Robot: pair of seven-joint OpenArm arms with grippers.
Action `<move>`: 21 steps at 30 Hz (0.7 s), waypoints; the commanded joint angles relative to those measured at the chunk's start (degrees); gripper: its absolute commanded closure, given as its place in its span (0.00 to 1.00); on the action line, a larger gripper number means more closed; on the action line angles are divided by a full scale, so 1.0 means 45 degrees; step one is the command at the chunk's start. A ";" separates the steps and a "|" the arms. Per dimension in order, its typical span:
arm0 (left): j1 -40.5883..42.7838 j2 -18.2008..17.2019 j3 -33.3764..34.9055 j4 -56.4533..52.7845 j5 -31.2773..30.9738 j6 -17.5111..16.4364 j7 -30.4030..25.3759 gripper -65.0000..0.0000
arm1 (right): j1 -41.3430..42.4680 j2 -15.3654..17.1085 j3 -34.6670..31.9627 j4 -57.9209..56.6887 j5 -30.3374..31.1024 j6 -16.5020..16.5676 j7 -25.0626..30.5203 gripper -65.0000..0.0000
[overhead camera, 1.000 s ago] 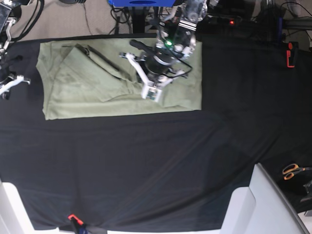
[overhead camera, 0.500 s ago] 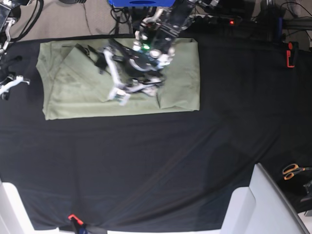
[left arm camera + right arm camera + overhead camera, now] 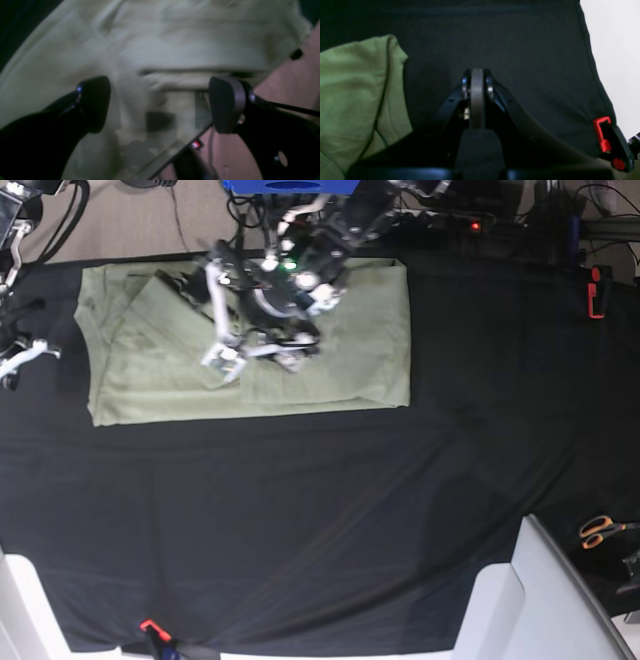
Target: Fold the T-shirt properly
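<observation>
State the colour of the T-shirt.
The T-shirt is a plain pale sage green, showing best in the base view.

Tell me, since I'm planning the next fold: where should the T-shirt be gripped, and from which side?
Probably the T-shirt's left short edge in the base view: it lies flat and uncovered. Come from above with the right gripper, once opened, pinching at a corner.

Left arm (image 3: 300, 275): black body, white brackets, green status light, dark cables. Left hand (image 3: 160, 105): two black curved fingers (image 3: 225, 105), rounded dark pads. Right hand (image 3: 476, 100): black fingers, grey pads, silver screws near tips; white-and-black at base view's left edge.
</observation>
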 commanded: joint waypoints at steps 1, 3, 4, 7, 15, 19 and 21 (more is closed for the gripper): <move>-0.0049 -0.0004 -0.0316 0.0753 0.0010 0.0005 -0.0254 0.09 | 0.0069 0.0171 0.0061 0.0252 0.0072 -0.0024 0.0296 0.97; 0.0440 -0.0297 -0.1196 0.1613 -0.0029 0.0005 -0.0235 0.21 | 0.0069 0.0171 0.0081 0.0252 0.0091 -0.0024 0.0296 0.97; 0.0655 -0.0395 -0.1606 0.1925 -0.0049 0.0005 -0.0235 0.32 | 0.0069 0.0171 0.0081 0.0252 0.0091 -0.0024 0.0296 0.97; 0.1241 -0.0747 -0.2563 0.2472 -0.0049 0.0005 -0.0274 0.89 | 0.0089 0.0191 0.0081 0.0427 0.0091 -0.0024 0.0296 0.97; 0.2823 -0.2056 -0.3266 0.2804 0.0029 0.0005 -0.0313 1.00 | 0.0069 0.0113 0.0081 0.0701 0.0091 -0.0024 0.0296 0.97; 0.3526 -0.2583 -0.3266 0.2882 0.0029 0.0787 -0.0313 1.00 | 0.0050 0.0132 0.0081 0.0681 0.0091 -0.0024 0.0296 0.97; 0.3780 -0.2798 -0.3266 0.2882 0.0029 0.1295 -0.0332 1.00 | 0.0030 0.0152 0.0081 0.0681 0.0091 -0.0024 0.0296 0.97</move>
